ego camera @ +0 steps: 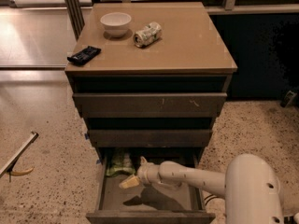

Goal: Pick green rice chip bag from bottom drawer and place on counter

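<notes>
The bottom drawer [148, 215] stands pulled open. The green rice chip bag [120, 164] lies at its back left, crinkled and light green, partly under the drawer above. My gripper [132, 178] hangs inside the drawer, just right of and below the bag, its pale fingers [129, 182] pointing left toward it. It holds nothing that I can see. The counter [187, 41] is the tan top of the cabinet.
On the counter stand a white bowl [116, 23], a crushed silver-green can [147, 34] and a flat black packet [84, 55]. The two upper drawers [149, 104] are slightly open. My white arm [252, 190] fills the lower right. A stick [18, 154] lies on the floor at left.
</notes>
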Controlling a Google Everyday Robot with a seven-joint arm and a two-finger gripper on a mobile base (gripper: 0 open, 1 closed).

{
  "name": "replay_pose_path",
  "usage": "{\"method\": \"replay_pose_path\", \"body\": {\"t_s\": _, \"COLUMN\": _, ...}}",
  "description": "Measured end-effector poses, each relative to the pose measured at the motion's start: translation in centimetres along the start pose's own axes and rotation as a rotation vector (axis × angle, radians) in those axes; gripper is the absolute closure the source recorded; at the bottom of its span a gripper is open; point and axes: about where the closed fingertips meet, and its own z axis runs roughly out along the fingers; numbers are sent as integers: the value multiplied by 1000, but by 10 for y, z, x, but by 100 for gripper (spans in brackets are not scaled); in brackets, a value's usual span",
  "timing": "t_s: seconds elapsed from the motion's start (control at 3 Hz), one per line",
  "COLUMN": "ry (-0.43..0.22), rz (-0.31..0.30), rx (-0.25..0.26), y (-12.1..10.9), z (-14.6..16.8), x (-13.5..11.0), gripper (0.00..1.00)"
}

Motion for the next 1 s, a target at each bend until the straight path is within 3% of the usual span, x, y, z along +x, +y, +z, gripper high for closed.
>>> {"method": "replay_pose_path", "body": {"t_s": 0.33, "ry": -10, "rz": -42, "rx": 26, "y": -15, "z": 37, "x": -5, "gripper": 0}}
{"method": "replay_pose_path", "body": {"t_s": 1.0, "ry": -21, "rz": -37, "rx": 47, "y": -21, "z": 42, "x": -1, "gripper": 0}}
